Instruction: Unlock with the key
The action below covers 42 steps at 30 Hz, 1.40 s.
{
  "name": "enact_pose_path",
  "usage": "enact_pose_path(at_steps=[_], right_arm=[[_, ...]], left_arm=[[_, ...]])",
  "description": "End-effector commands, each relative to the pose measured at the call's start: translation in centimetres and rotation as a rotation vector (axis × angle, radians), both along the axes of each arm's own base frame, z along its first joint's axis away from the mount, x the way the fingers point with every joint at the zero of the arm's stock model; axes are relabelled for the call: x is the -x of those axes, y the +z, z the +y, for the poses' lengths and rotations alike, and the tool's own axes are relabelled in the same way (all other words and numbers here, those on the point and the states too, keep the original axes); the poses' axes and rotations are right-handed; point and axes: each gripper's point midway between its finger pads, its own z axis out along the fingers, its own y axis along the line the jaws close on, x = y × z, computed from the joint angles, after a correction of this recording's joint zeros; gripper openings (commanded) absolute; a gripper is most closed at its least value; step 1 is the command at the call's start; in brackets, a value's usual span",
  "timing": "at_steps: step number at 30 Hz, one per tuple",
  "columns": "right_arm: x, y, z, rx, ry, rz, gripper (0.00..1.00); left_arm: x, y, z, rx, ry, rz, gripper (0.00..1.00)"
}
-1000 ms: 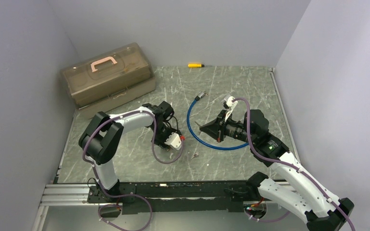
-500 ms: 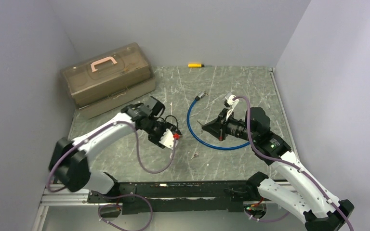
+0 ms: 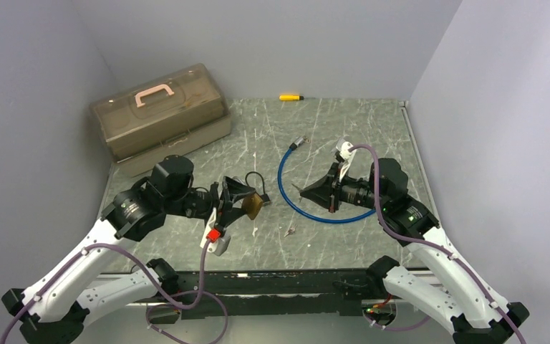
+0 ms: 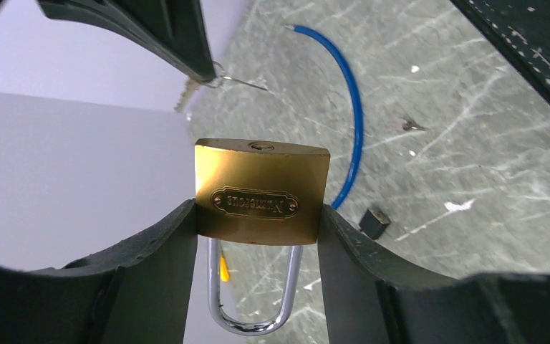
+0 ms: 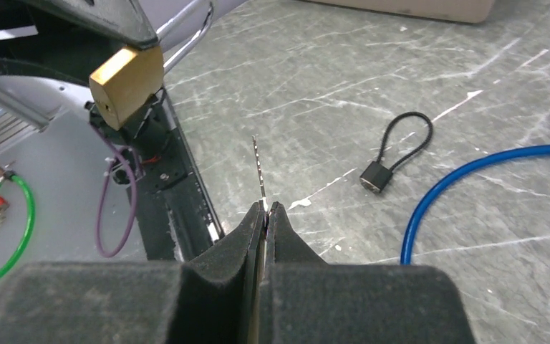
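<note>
While clamping the padlock (image 4: pixel 261 190) by its two narrow sides in the left gripper (image 4: pixel 258 215), holding it raised clear of the table (image 3: pixel 344 136), near the front edge. Turning the keyhole end away from the left wrist and toward the right arm, pointing the shackle back between the fingers. Pinching the key (image 5: pixel 259 172) by its head in the right gripper (image 5: pixel 265 211), with the fingers pressed tight together, projecting the thin blade straight out past the fingertips. Aiming that blade leftward, roughly toward the padlock, with open air between blade tip and keyhole. Leaving on the table: a blue cable (image 3: pixel 308 208) looped below the right gripper, a black cable lock (image 5: pixel 390 154) just beside it, a brown toolbox (image 3: pixel 161 118) at the far left, a yellow screwdriver (image 3: pixel 290 97) along the back wall.
</note>
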Motion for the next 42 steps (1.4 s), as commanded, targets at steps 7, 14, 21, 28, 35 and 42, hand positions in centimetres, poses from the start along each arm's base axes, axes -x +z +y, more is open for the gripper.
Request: enact_pose_path(at_steps=[7,14,21,28,35,42], right_arm=[[2.5,3.1,1.1,-0.04,0.188,-0.059,0.0],[1.5,2.4,0.9,0.016,0.157,-0.068,0.0],[0.0,1.0,0.3,0.101,0.119,-0.155,0.0],[1.2,1.5,-0.6,0.174,0.193,-0.414,0.0],[2.4,-0.4,0.6,0.334,0.311,-0.525,0.0],[4.1,-3.3,3.3,0.563,0.414,-0.594,0.0]], left_arm=[[2.3,8.8,-0.6,0.237,-0.071,-0.203,0.0],[2.3,6.6,-0.4,0.17,-0.033,-0.072,0.0],[3.4,0.8,-0.1,-0.017,0.098,0.424,0.0],[4.5,-2.7,0.7,-0.09,0.153,0.911,0.0],[5.7,-3.2,1.6,-0.187,0.088,1.223,0.0],[7.0,-4.9,2.8,-0.35,0.129,1.386,0.0]])
